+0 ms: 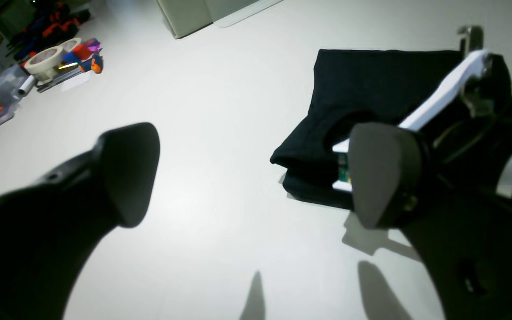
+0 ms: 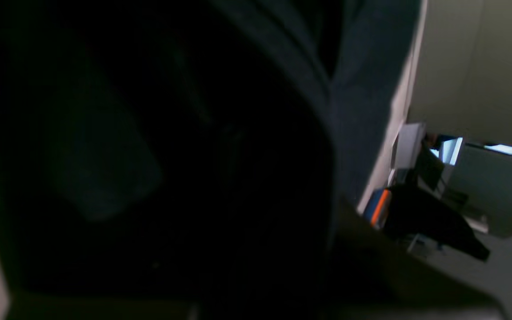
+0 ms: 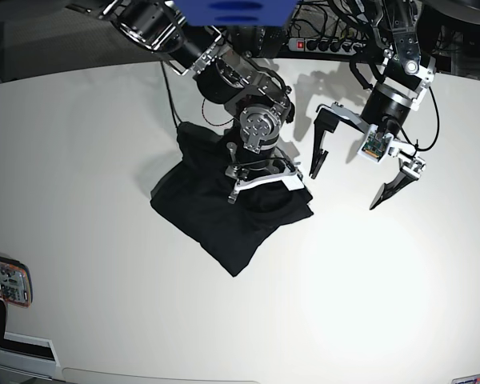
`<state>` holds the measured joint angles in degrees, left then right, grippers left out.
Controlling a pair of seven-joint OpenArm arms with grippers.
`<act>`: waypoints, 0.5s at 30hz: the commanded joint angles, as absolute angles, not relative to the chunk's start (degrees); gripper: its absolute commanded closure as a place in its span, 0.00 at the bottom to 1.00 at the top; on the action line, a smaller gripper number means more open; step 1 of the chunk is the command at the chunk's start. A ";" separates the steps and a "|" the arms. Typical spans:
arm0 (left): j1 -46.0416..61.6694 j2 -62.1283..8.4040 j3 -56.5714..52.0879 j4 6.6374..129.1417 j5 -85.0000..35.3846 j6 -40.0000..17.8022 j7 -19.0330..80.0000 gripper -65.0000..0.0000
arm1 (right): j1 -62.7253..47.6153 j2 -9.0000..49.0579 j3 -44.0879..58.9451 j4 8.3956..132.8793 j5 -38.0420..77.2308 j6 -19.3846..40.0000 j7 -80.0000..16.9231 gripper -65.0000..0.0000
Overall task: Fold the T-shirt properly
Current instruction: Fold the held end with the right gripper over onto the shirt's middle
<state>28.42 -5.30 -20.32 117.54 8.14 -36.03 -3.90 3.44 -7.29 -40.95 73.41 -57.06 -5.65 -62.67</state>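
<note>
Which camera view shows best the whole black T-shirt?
The base view: the T-shirt lies there with its full folded outline on the white table. The left wrist view shows only part of it behind the fingers; the right wrist view shows dark cloth close up.

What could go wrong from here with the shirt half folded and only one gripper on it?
1. The right gripper is shut on the T-shirt near its upper edge; pulling up or sideways could drag the stacked layers apart.
2. The left gripper hangs open above the bare table, clear of the cloth, so nothing pins the fold if the other arm moves.
3. The shirt's outline is uneven, with a corner pointing toward the table's front; a further fold may come out crooked.
</note>
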 commanded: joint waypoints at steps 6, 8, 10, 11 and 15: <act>28.35 -5.58 -20.44 118.73 6.99 -35.74 -5.49 0.00 | 3.74 -8.13 -41.36 74.68 -57.63 -6.73 -57.36 1.00; 28.35 -5.58 -20.44 118.73 6.99 -35.74 -5.49 0.00 | 2.15 -8.13 -41.36 74.77 -57.63 -6.73 -55.96 1.00; 28.26 -5.58 -20.44 118.73 6.99 -35.74 -5.49 0.00 | 1.45 -8.13 -41.36 74.86 -57.63 -6.64 -55.60 0.86; 28.26 -5.58 -20.44 118.73 6.99 -35.74 -5.49 0.00 | 1.45 -8.04 -41.36 74.86 -56.92 -6.55 -55.52 0.77; 28.26 -5.58 -20.44 118.73 6.99 -35.74 -5.41 0.00 | 1.54 -8.04 -41.36 75.82 -52.62 -6.02 -55.52 0.46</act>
